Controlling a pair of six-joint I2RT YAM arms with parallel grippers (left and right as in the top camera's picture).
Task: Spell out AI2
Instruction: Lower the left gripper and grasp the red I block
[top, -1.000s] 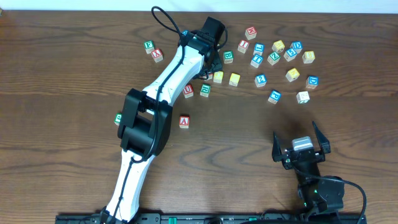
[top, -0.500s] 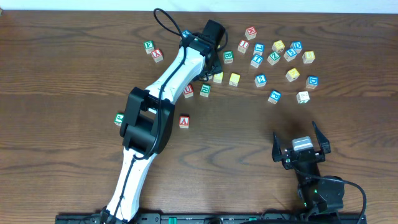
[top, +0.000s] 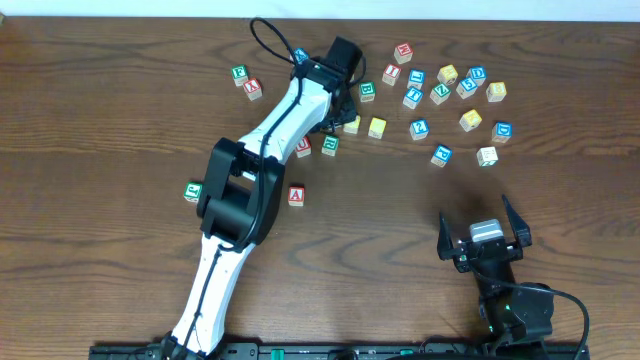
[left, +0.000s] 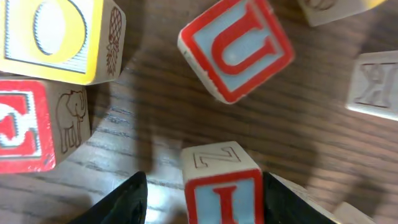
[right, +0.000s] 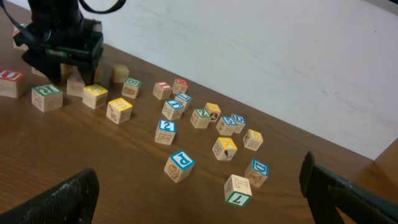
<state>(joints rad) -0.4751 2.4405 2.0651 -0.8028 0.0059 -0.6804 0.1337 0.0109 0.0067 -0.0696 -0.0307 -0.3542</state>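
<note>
Left end effector (left: 204, 198): apart, astride I cube (left: 224, 186), gap one side
I cube: letter upright in wrist view, near U cube (left: 236, 50)
A cube (top: 296, 194): alone, letter upright overhead
Right end effector (top: 478, 215): wide apart, empty

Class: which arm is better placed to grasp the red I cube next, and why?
Left. The left gripper straddles the red I cube, one finger on each side; the right gripper sits open, far from it.

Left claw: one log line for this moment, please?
left claw | around red I block | grip unclear | right claw | open, empty
</note>
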